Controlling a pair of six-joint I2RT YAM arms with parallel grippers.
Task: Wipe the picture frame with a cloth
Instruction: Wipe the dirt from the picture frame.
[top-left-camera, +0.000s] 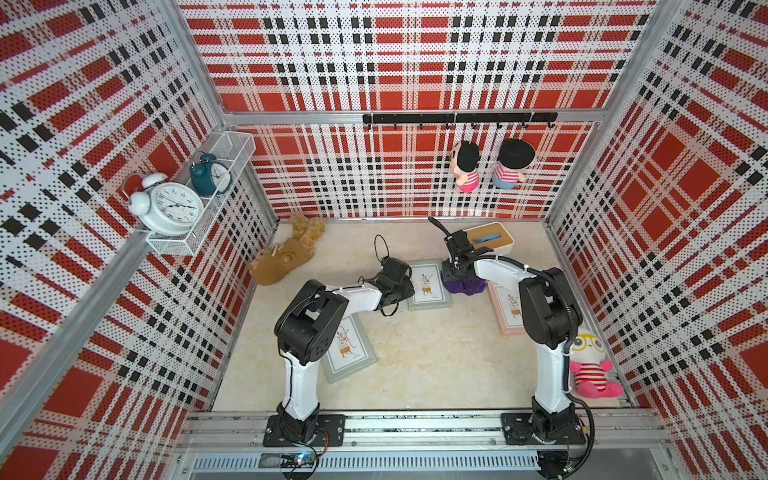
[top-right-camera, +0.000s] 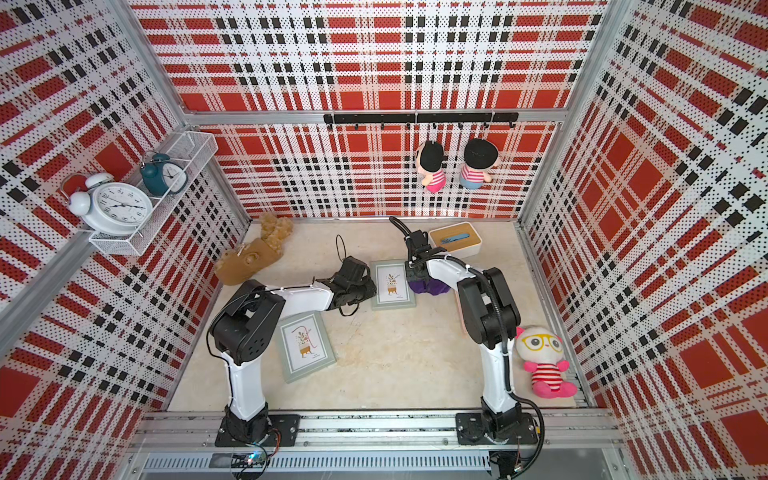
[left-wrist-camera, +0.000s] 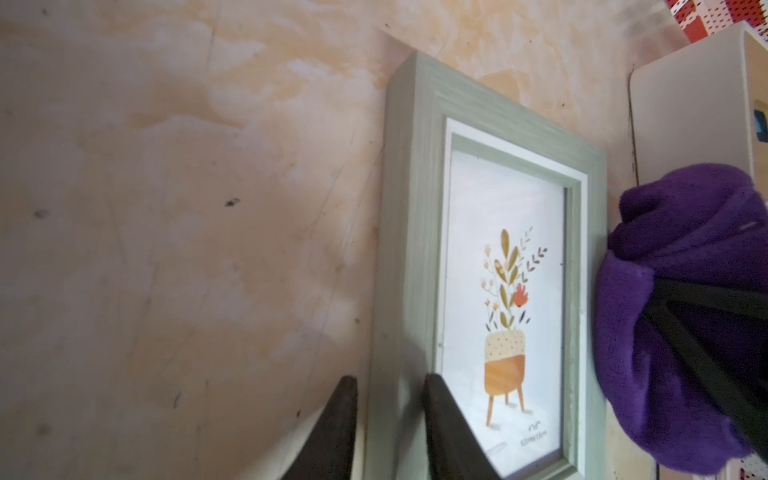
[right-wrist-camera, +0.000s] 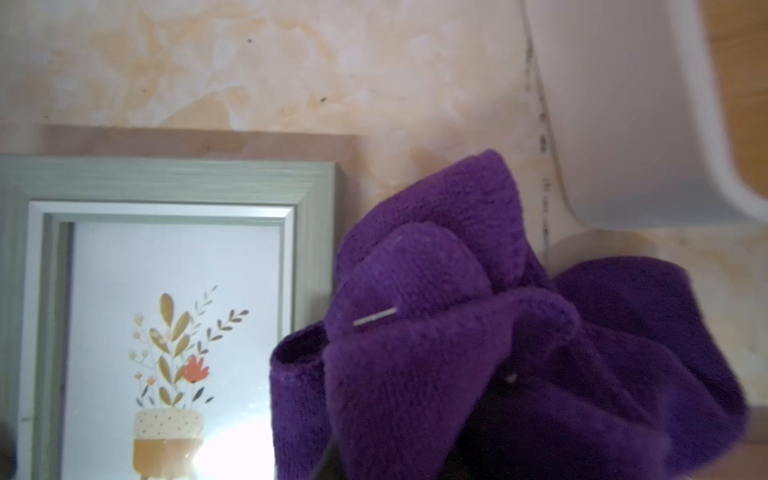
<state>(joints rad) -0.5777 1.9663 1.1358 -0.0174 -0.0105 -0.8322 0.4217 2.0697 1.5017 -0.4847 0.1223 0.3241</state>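
The picture frame (top-left-camera: 430, 284) (top-right-camera: 392, 284) is grey-green with a potted-plant print and lies flat mid-table. My left gripper (top-left-camera: 409, 291) (left-wrist-camera: 390, 382) is at its left side, and its dark fingers (left-wrist-camera: 436, 415) stand slightly open astride that rail; a thin gap shows at the outer finger. The purple cloth (top-left-camera: 463, 286) (top-right-camera: 426, 286) (left-wrist-camera: 665, 353) (right-wrist-camera: 457, 332) is bunched against the frame's (right-wrist-camera: 166, 187) right edge. My right gripper (top-left-camera: 457, 274) is shut on the cloth from above, with its fingertips buried in the folds.
A second green frame (top-left-camera: 349, 349) lies by the left arm and a pink frame (top-left-camera: 509, 307) lies under the right arm. A white box with a wooden lid (top-left-camera: 494, 241) stands behind the cloth. A brown plush (top-left-camera: 286, 257) lies at the back left, and a doll with glasses (top-left-camera: 590, 365) sits at the right wall.
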